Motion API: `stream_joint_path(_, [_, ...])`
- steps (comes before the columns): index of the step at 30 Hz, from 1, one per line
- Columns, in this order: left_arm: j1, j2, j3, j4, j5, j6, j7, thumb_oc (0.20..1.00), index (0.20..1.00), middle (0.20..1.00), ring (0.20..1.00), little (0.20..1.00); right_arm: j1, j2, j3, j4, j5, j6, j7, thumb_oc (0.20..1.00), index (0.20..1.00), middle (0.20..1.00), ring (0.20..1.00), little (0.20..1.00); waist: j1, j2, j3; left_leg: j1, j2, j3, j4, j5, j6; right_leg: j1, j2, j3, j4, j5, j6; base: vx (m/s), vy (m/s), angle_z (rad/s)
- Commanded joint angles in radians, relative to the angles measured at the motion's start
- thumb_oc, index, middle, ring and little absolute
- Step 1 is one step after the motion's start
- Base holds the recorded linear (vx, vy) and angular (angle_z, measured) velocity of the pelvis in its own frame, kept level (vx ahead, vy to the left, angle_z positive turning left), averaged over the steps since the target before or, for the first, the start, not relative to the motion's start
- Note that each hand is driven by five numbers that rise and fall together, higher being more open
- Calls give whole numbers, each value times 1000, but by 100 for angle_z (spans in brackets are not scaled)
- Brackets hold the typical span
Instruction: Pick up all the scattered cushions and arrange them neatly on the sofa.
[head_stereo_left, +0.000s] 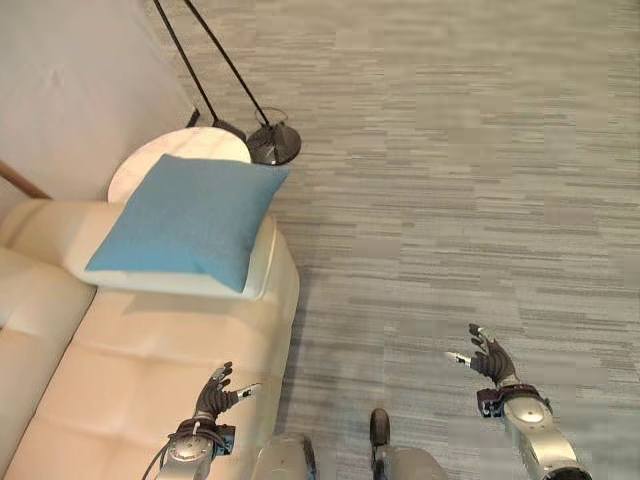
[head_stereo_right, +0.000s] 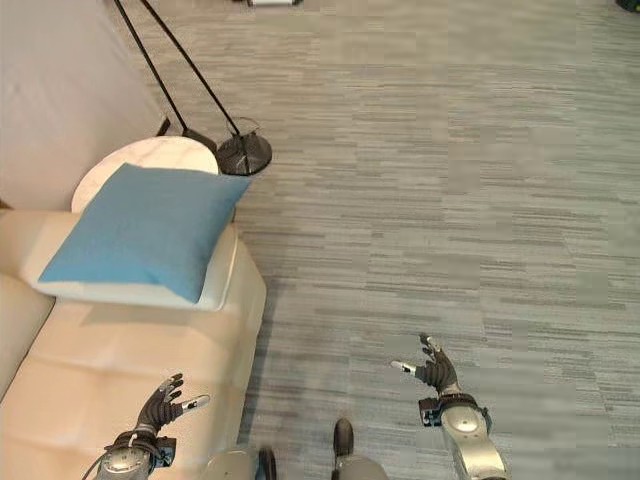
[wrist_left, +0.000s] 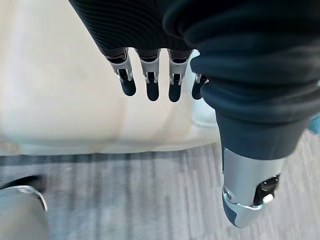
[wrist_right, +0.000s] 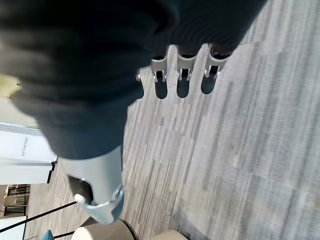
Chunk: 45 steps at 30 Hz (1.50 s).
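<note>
Both hands, left (head_stereo_left: 215, 395) and right (head_stereo_left: 490, 357), hung open, empty. Square blue fabric cushion (head_stereo_left: 190, 218) lay on cream leather sofa's (head_stereo_left: 150, 370) armrest; best lifted two-handed, set upright against backrest.

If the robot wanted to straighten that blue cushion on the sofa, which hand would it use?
Probably the left hand: it hangs open over the sofa seat, on the side where the blue cushion lies on the armrest. The right hand, also open, is out over the carpet.

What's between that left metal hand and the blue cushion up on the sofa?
Only bare cream seat of the sofa lies between the left hand and the blue cushion, as the left eye view shows.
</note>
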<state>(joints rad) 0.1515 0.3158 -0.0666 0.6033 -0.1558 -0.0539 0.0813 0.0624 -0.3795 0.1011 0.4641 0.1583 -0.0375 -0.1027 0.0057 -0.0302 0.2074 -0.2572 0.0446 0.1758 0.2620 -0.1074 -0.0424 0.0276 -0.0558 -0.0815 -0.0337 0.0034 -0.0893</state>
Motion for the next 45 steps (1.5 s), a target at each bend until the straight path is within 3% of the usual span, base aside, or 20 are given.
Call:
stream_joint_path(1, [18, 14, 25, -26, -31, -25, 41, 1000, 1000, 1000, 1000, 1000, 17, -38, -43, -24, 12, -29, -25, 1000, 1000, 1000, 1000, 1000, 32, 17, -2, -12, -29, 6, -76, 150, -3, 17, 14, -56, 66, -97, 148, 435, 14, 14])
stream_joint_path(2, [21, 12, 43, -20, -37, -20, 59, 1000, 1000, 1000, 1000, 1000, 29, -30, -49, -11, 8, -25, -38, 1000, 1000, 1000, 1000, 1000, 36, 21, -13, -23, -24, 68, -125, 179, -26, 64, 27, -63, 59, -127, 153, 501, 43, 11])
stream_joint_path(3, [36, 10, 59, -25, -41, -20, 58, 1000, 1000, 1000, 1000, 1000, 33, -20, -48, -13, 6, -19, -32, 1000, 1000, 1000, 1000, 1000, 45, 25, -23, -2, -12, 95, -153, 182, -7, 64, 35, -59, 67, -132, 152, 382, 39, 12])
stream_joint_path(6, [62, 4, 92, -14, -51, -21, 72, 1000, 1000, 1000, 1000, 1000, 40, -11, -34, -18, 0, -19, -25, 1000, 1000, 1000, 1000, 1000, 59, 12, -40, 18, -36, 50, -136, 160, 19, 81, 18, -62, 93, -145, 160, 307, 82, -5])
stream_joint_path(9, [70, -4, 117, 23, -73, -17, 83, 1000, 1000, 1000, 1000, 1000, 40, 8, -26, -21, -7, -13, -8, 1000, 1000, 1000, 1000, 1000, 81, -14, -56, 54, -63, 34, -115, 107, 53, 66, -19, -60, 219, -127, 200, 365, 137, 6])
stream_joint_path(12, [74, 10, 122, 30, -67, -12, 87, 1000, 1000, 1000, 1000, 1000, 27, 12, -15, -34, -17, -13, 7, 1000, 1000, 1000, 1000, 1000, 78, -14, -47, 112, -85, 10, -124, 63, 100, -36, -55, -41, 452, 12, 245, 224, 112, 10])
stream_joint_path(14, [70, 14, 122, 37, -69, -14, 92, 1000, 1000, 1000, 1000, 1000, 17, 17, -5, -38, -21, -14, 11, 1000, 1000, 1000, 1000, 1000, 68, 3, -33, 162, -82, -15, -132, 36, 113, -120, -68, -41, 540, 18, 232, 251, 57, 44])
stream_joint_path(16, [66, 7, 111, 40, -82, -20, 90, 1000, 1000, 1000, 1000, 1000, -1, 11, 2, -49, -16, -16, 16, 1000, 1000, 1000, 1000, 1000, 47, 21, -17, 222, -83, -58, -147, 9, 113, -207, -65, -41, 476, -29, 201, 357, -10, 40])
stream_joint_path(19, [60, 4, 103, 44, -86, -24, 90, 1000, 1000, 1000, 1000, 1000, -6, 2, 6, -48, -13, -18, 15, 1000, 1000, 1000, 1000, 1000, 30, 27, -7, 261, -89, -91, -163, -7, 101, -256, -52, -28, 361, -22, 200, 343, -98, 29])
stream_joint_path(21, [53, -3, 99, 50, -86, -26, 89, 1000, 1000, 1000, 1000, 1000, 4, -2, 10, -42, -18, -12, 16, 1000, 1000, 1000, 1000, 1000, 3, 22, 1, 311, -104, -151, -180, -31, 87, -289, -19, 48, 206, 14, 224, 396, -166, 58])
stream_joint_path(22, [46, -2, 95, 52, -78, -30, 98, 1000, 1000, 1000, 1000, 1000, 17, -5, 10, -31, -28, -11, 13, 1000, 1000, 1000, 1000, 1000, -20, 20, 8, 335, -110, -215, -182, -47, 77, -326, 9, 152, 148, 50, 241, 372, -170, 73])
stream_joint_path(25, [38, 2, 83, 56, -67, -34, 96, 1000, 1000, 1000, 1000, 1000, 35, -9, 6, -24, -30, -8, 15, 1000, 1000, 1000, 1000, 1000, -30, 7, 8, 353, -120, -285, -161, -63, 63, -316, 11, 217, 142, 53, 248, 304, -207, 106])
stream_joint_path(28, [26, -7, 68, 80, -71, -36, 91, 1000, 1000, 1000, 1000, 1000, 33, -13, 1, 2, -24, -17, 24, 1000, 1000, 1000, 1000, 1000, -33, 7, -6, 344, -98, -333, -133, -31, 26, -287, -8, 181, 162, 74, 228, 287, -338, 170])
stream_joint_path(29, [18, -7, 55, 74, -79, -36, 81, 1000, 1000, 1000, 1000, 1000, 35, -17, -14, 10, -11, -25, 21, 1000, 1000, 1000, 1000, 1000, -44, 15, -20, 319, -56, -307, -119, 4, -4, -266, -22, 128, 158, 56, 217, 190, -283, 149])
stream_joint_path(31, [15, -5, 51, 76, -81, -36, 76, 1000, 1000, 1000, 1000, 1000, 35, -22, -20, 14, -6, -28, 20, 1000, 1000, 1000, 1000, 1000, -53, 20, -22, 308, -33, -288, -107, 25, -15, -250, -27, 99, 155, 44, 211, 175, -224, 118])
stream_joint_path(35, [-5, 3, 41, 81, -94, -30, 66, 1000, 1000, 1000, 1000, 1000, 45, -37, -41, 39, 13, -23, 12, 1000, 1000, 1000, 1000, 1000, -74, 17, -28, 241, 71, -79, -19, 86, -19, -160, -49, -12, 150, -27, 169, 176, -243, 84])
stream_joint_path(37, [-6, 4, 39, 82, -93, -30, 64, 1000, 1000, 1000, 1000, 1000, 44, -40, -44, 41, 16, -24, 10, 1000, 1000, 1000, 1000, 1000, -75, 16, -29, 231, 69, -63, -23, 84, -18, -153, -50, -22, 150, -31, 165, 102, -140, 66])
stream_joint_path(38, [-15, 12, 34, 80, -85, -27, 62, 1000, 1000, 1000, 1000, 1000, 55, -45, -64, 37, 23, -21, 3, 1000, 1000, 1000, 1000, 1000, -80, 13, -37, 212, 79, 16, -79, 79, -19, -127, -56, -66, 139, -43, 163, 57, -90, 56])
stream_joint_path(40, [-20, 17, 35, 75, -81, -27, 61, 1000, 1000, 1000, 1000, 1000, 56, -54, -74, 37, 19, -21, -6, 1000, 1000, 1000, 1000, 1000, -82, 9, -40, 195, 92, 65, -103, 88, -29, -107, -59, -92, 134, -54, 161, 104, -83, 84])
stream_joint_path(45, [-12, 34, 47, 70, -63, -31, 57, 1000, 1000, 1000, 1000, 1000, 33, -95, -80, -5, -10, -22, -13, 1000, 1000, 1000, 1000, 1000, -62, -1, -52, 224, 92, 70, -140, 87, -38, -58, -44, -117, 133, -72, 162, 119, -22, 36])
